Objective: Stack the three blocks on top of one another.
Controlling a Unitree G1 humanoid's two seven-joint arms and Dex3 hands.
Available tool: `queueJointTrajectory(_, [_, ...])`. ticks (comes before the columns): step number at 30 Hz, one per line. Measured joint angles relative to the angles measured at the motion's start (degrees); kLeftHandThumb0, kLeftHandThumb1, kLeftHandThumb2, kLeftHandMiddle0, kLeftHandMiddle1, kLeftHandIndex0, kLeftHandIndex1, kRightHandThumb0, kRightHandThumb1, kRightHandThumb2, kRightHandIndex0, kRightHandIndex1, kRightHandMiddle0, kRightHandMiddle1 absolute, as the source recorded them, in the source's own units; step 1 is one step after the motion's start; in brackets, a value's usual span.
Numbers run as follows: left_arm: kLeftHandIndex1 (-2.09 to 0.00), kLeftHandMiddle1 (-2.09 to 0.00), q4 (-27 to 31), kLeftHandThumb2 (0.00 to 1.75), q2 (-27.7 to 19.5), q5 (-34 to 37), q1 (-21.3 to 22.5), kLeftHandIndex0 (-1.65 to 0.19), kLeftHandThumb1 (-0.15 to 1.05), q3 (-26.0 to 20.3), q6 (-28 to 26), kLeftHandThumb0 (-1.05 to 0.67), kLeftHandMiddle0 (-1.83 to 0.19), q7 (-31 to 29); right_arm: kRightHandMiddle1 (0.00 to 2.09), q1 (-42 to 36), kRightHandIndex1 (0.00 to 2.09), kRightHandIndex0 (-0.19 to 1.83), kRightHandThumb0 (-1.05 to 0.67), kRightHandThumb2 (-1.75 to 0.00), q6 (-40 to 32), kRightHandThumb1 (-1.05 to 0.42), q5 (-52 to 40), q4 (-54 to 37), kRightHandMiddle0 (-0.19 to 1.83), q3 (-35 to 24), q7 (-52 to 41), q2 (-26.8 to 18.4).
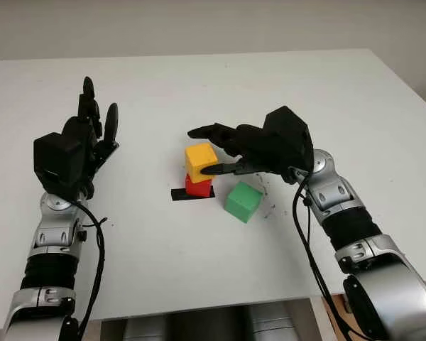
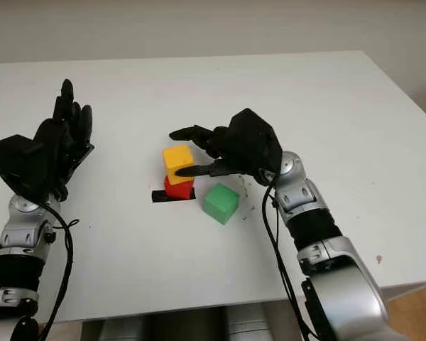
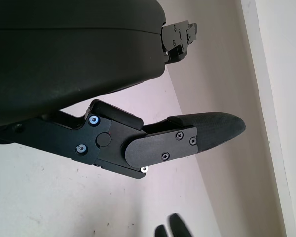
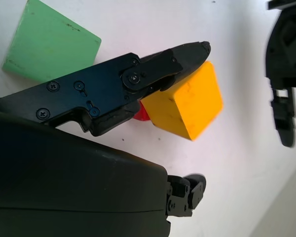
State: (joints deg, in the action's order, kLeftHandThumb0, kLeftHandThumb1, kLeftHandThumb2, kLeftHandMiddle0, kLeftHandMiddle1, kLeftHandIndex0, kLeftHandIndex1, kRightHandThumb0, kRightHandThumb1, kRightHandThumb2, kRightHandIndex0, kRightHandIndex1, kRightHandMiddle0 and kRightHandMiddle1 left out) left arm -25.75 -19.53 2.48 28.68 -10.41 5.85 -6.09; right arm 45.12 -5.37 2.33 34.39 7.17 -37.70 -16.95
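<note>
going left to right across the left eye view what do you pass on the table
Left hand → black strip under the stack → green block → right forearm. The yellow block, the red block and the right hand overlap, so their order is unclear.

We see a yellow block [image 1: 200,158] on a red block [image 1: 197,186], and a plain green block [image 1: 243,201] beside them. A black strip [image 1: 182,195] lies under the red one. The table [image 1: 199,85] is plain white. Both hands, the left hand [image 1: 82,138] and right hand [image 1: 252,145], are black, with silver-grey arms.
</note>
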Motion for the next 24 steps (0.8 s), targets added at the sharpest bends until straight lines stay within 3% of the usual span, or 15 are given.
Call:
queueJointTrajectory(6, [0.0,0.0,-0.03,0.63,0.01,0.0,0.0,0.19,1.05,0.0,0.04,-0.77,0.19,0.0,0.11,0.06,0.0,-0.19,-0.8,-0.05,-3.17,-0.89,-5.65,-4.72,-0.19,-5.14,-1.72,-2.76])
queueJointTrajectory(10, [0.0,0.0,-0.04,0.62,0.01,-0.07,-0.02,0.19,1.05,0.0,0.05,-0.79,0.19,0.01,0.11,-0.53,0.0,-0.19,-0.75,-0.05,-10.09,-0.88,-10.5,-12.79,-0.17,-9.65,-1.59,-5.57])
queueJointTrajectory(13, [0.0,0.0,-0.05,0.63,0.01,-0.07,-0.05,0.19,1.05,0.0,-0.01,-0.8,0.19,0.01,0.13,-1.3,0.03,-0.16,-0.67,-0.05,-11.03,-0.88,-13.57,-17.4,-0.09,-13.38,-1.51,-8.25])
queueJointTrajectory(18, [0.0,0.0,-0.51,0.62,-0.07,-0.1,-0.04,0.19,1.05,-0.1,-0.01,-0.79,0.19,0.02,0.18,-5.53,0.14,0.12,-0.58,-0.04,-2.01,-0.83,-13.04,-20.72,0.18,-16.07,-4.1,-14.86])
queueJointTrajectory(24, [0.0,0.0,-1.48,0.64,-0.08,0.02,0.33,0.19,1.05,-0.11,0.52,-0.76,0.19,-0.31,0.15,-10.28,0.14,0.31,-0.55,-0.05,13.33,-0.78,-4.58,-27.0,0.39,-14.98,-5.65,-23.34])
